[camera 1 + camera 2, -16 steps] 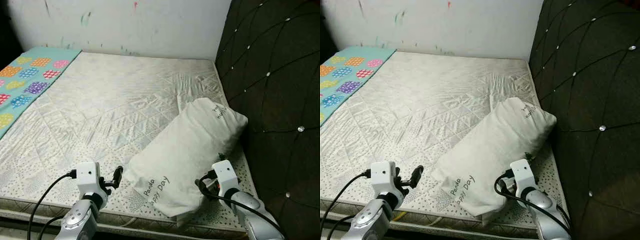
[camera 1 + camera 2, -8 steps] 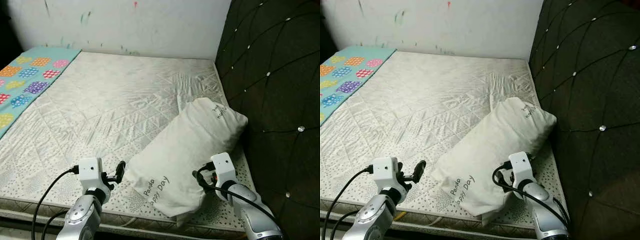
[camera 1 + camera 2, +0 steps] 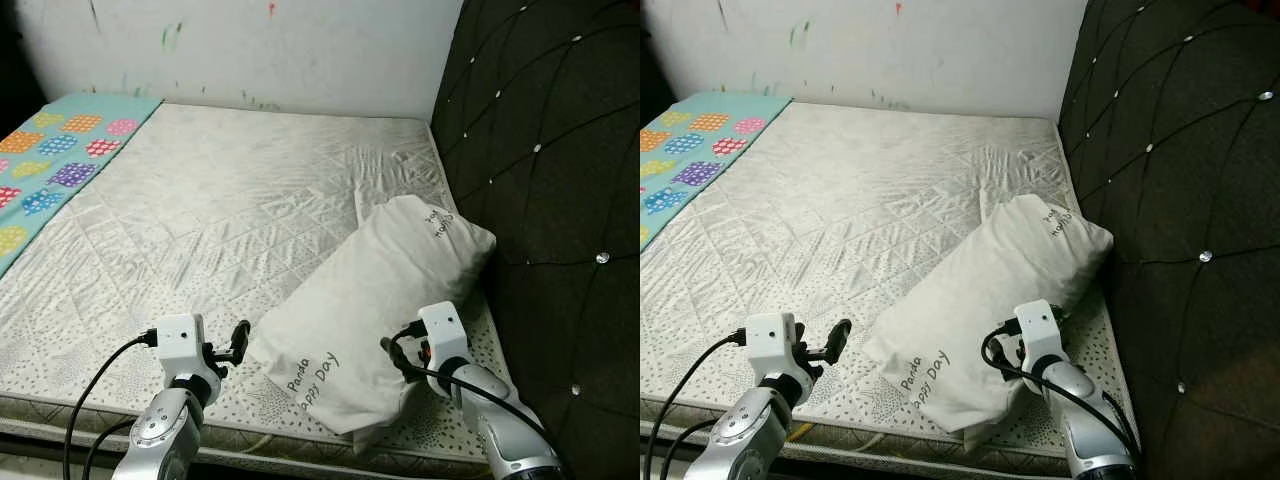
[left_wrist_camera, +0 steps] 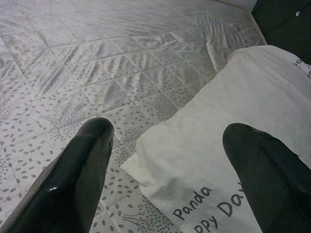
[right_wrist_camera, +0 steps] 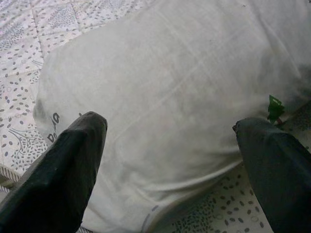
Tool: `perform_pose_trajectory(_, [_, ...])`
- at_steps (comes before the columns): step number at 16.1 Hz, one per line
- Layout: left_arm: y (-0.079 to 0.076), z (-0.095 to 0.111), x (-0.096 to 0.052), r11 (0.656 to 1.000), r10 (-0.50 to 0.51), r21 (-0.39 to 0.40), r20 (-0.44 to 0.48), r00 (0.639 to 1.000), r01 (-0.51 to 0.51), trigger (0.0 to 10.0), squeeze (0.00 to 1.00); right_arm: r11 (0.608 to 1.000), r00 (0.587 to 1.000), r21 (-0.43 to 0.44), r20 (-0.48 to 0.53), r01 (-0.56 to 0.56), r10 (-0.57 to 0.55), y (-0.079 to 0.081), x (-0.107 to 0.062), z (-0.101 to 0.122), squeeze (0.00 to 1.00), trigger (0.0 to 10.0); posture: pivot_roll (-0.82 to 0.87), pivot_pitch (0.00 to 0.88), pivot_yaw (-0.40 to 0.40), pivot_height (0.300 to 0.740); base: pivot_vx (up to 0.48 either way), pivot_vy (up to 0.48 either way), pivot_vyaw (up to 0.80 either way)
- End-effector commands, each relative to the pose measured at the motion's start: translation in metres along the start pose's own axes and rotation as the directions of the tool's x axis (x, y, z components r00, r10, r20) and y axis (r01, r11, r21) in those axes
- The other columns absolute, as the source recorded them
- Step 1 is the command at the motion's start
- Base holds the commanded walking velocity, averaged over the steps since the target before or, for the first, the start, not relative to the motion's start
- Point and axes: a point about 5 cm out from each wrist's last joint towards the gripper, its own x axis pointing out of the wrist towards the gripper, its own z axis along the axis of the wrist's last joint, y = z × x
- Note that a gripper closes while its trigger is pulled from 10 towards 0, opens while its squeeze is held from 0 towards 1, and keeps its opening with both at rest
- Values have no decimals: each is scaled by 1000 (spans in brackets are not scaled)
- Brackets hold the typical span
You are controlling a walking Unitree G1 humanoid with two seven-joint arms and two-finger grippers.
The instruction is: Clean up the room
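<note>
Both grippers had crept forward: right gripper (image 5: pixel 167 145), fingers spread wide, already above the pillow (image 3: pixel 375 300); left gripper (image 4: pixel 165 160), also spread, just short of its near corner. Pillow's long axis ran diagonally away toward the headboard (image 3: pixel 540 150).

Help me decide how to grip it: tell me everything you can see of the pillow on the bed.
The pillow is a plump, off-white fabric cushion printed "Panda Happy Day" at both ends. It lies flat and diagonal on the quilted mattress, its far end against the dark tufted headboard. A small green printed tree shows at one edge. The left gripper and right gripper both stand open at its near end, one at each side.
</note>
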Motion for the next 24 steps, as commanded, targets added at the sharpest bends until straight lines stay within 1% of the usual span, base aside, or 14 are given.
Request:
perform_pose_trajectory(1, [3,2,0,1000,18,9,8,1000,-18,10000,0,1000,1000,6,1,-3,3,0,1,0,0,10000,-56,0,-23,728,0,0,0])
perform_pose_trajectory(15, [3,2,0,1000,18,9,8,1000,-18,10000,0,1000,1000,6,1,-3,3,0,1,0,0,10000,-56,0,-23,728,0,0,0])
perform_pose_trajectory(16, [5,6,1,999,52,-2,57,997,-52,10000,0,996,993,76,109,46,-54,2,0,10,0,10000,-57,0,-17,728,0,0,0])
perform_pose_trajectory(17, [8,11,1,996,94,-18,119,988,-93,10000,0,979,959,168,238,117,-155,0,-4,23,0,10000,-57,0,-17,728,0,0,0])
perform_pose_trajectory(19, [8,16,1,995,104,-14,147,984,-103,10000,0,973,918,140,329,184,-221,-8,-9,33,0,10000,-55,0,-17,728,0,0,0])
perform_pose_trajectory(20, [9,17,1,995,105,-13,151,983,-104,10000,0,972,907,138,353,192,-229,-9,-10,35,0,10000,-55,0,-17,728,0,0,0])
perform_pose_trajectory(22, [10,19,0,994,105,-12,181,978,-105,10000,0,974,889,87,399,208,-226,-12,-12,41,0,10000,-57,0,-18,728,0,0,0])
perform_pose_trajectory(23, [10,18,0,995,98,-14,193,976,-97,10000,0,971,893,107,381,213,-237,-12,-11,39,0,10000,-57,0,-18,728,0,0,0])
perform_pose_trajectory(24, [9,17,-1,996,93,-12,195,976,-92,10000,0,972,899,136,371,193,-231,-9,-11,35,0,10000,-57,0,-18,728,0,0,0])
